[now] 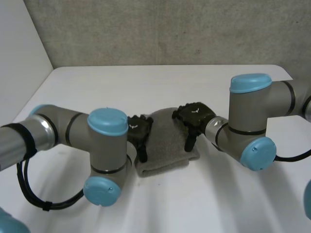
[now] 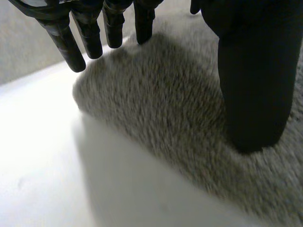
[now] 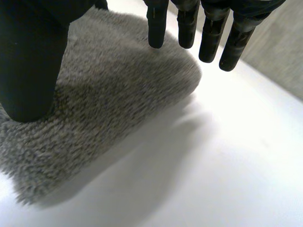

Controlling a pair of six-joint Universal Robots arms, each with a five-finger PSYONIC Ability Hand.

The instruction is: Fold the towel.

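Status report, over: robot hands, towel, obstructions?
Left robot hand open, thumb on towel, left side. Right robot hand open, thumb on right side. Towel folded, flat on table. Nothing in the way.

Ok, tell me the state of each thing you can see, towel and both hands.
towel: folded into a small pad, lying flat on the table.
left hand: open, fingers straight, thumb down on the towel's left side.
right hand: open, fingers straight, thumb down on the towel's right side.
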